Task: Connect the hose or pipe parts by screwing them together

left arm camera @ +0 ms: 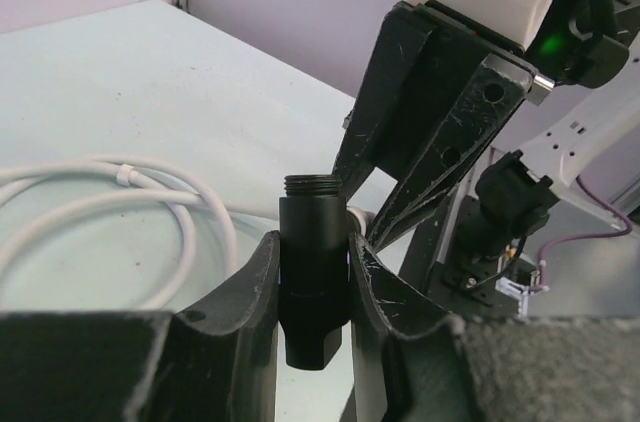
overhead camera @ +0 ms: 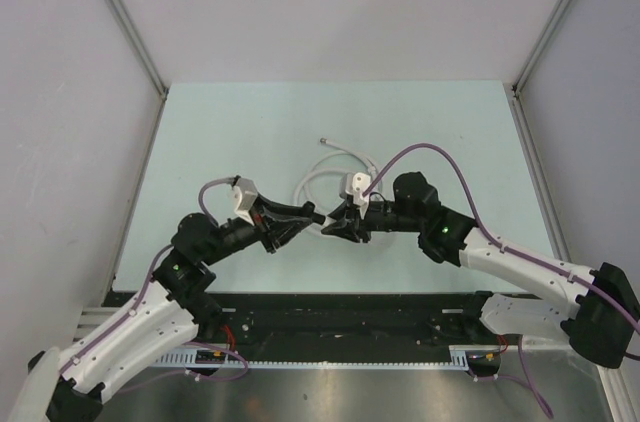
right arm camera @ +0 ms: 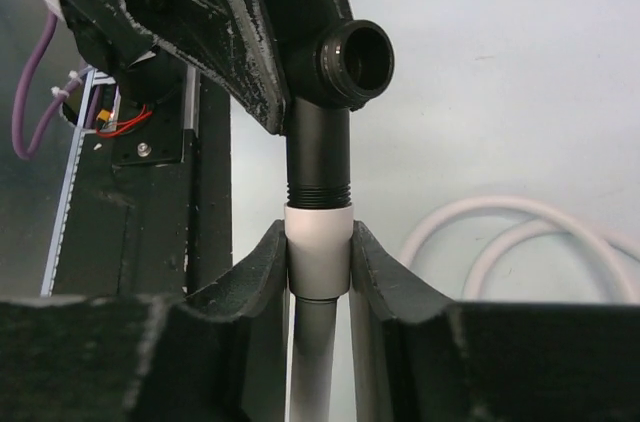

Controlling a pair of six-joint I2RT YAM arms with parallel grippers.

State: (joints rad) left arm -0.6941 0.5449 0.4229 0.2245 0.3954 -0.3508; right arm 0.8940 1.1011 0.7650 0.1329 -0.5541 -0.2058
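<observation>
A black pipe fitting [left arm camera: 313, 272] with a threaded end stands upright between the fingers of my left gripper [left arm camera: 313, 242], which is shut on it. My right gripper [right arm camera: 319, 232] is shut on the white screw fitting [right arm camera: 319, 254] at the end of the white hose [right arm camera: 500, 232]. That fitting sits right against the thread of the black pipe fitting [right arm camera: 319, 157]. From above, the left gripper [overhead camera: 312, 214] and right gripper [overhead camera: 333, 222] meet tip to tip at the table's middle. The coiled hose [overhead camera: 318, 180] lies just behind them.
The hose's other end [overhead camera: 323, 141] lies on the pale green table [overhead camera: 220, 132] further back. Purple cables [overhead camera: 440, 152] arc over the right arm. A black rail [overhead camera: 330, 312] runs along the near edge. Grey walls enclose the table on three sides.
</observation>
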